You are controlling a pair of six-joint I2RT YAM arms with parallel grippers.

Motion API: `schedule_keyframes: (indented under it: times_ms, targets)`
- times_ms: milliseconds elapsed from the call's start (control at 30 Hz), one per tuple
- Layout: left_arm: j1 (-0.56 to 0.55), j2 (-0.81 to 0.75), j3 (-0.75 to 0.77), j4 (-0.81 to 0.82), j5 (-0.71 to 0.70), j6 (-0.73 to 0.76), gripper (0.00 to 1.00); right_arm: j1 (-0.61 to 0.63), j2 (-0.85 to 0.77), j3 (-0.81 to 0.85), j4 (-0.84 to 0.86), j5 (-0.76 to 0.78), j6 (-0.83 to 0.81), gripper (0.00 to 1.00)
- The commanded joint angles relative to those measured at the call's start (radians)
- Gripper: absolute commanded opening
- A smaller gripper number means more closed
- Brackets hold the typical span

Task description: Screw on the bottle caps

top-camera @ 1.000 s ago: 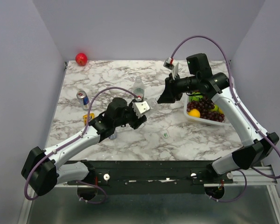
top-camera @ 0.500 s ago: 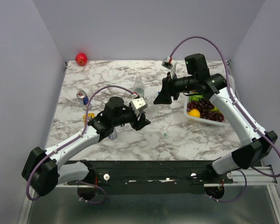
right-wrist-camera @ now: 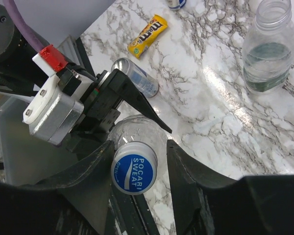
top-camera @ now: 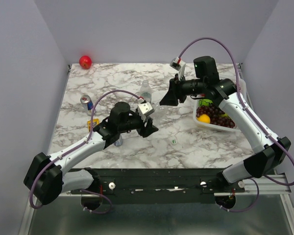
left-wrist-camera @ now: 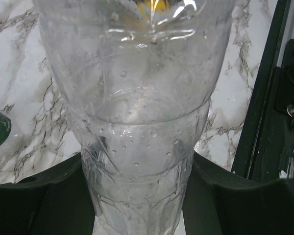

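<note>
The table (top-camera: 112, 81) is running up against plain walls at the left, the back and the right, and the arm bases are lining its near edge. Bare marble is lying open across the far middle and the near right. The left side is holding more: an upright can (top-camera: 86, 103), a yellow candy packet (right-wrist-camera: 147, 35) and a second can (right-wrist-camera: 135, 77) lying on its side by the left arm. A red ball (top-camera: 85, 61) is sitting in the far left corner.

The left gripper (left-wrist-camera: 137, 188) is closing its jaws against both sides of the plain bottle (left-wrist-camera: 137, 122), holding it over mid-table. The right gripper (right-wrist-camera: 138, 149) is facing that bottle's mouth, with the blue and white cap (right-wrist-camera: 134, 175) sitting between its jaws and over the bottle's neck. One finger is lying against the cap and a thin gap is showing at the other, so I cannot tell whether the jaws are pinching it.

The green-label bottle (right-wrist-camera: 270, 54) is standing upright and uncapped further back, apart from both grippers. The other cap (top-camera: 174, 140) is lying alone on the near marble.

A clear tray (top-camera: 198, 120) by the right arm is holding dark grapes (top-camera: 216, 111) and an orange (top-camera: 203, 118).
</note>
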Motion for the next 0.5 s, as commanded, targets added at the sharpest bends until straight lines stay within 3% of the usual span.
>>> schedule_keyframes:
  times_ms: [0,100,233,333,367,400,467]
  targets:
    - [-0.006,0.003,-0.005,0.068,0.065,0.004,0.00,0.004,0.002,-0.008,0.061,0.038,0.002,0.49]
    - [-0.006,0.006,-0.005,0.071,0.064,-0.022,0.00,0.004,0.010,0.000,0.061,0.027,-0.003,0.35]
    - [-0.009,0.017,0.000,0.101,0.029,-0.057,0.00,0.004,0.023,0.027,0.052,0.090,0.015,0.24]
    - [-0.042,0.040,0.032,0.117,-0.152,-0.115,0.00,0.004,0.043,0.070,0.035,0.255,0.075,0.18]
    - [-0.081,0.049,0.044,0.115,-0.277,-0.125,0.00,0.004,0.059,0.084,0.026,0.295,0.089,0.14]
    - [-0.096,0.071,0.069,0.115,-0.321,-0.128,0.00,0.004,0.066,0.099,0.015,0.379,0.124,0.00]
    - [-0.125,0.094,0.087,0.118,-0.369,-0.161,0.00,0.004,0.080,0.133,-0.008,0.441,0.140,0.00]
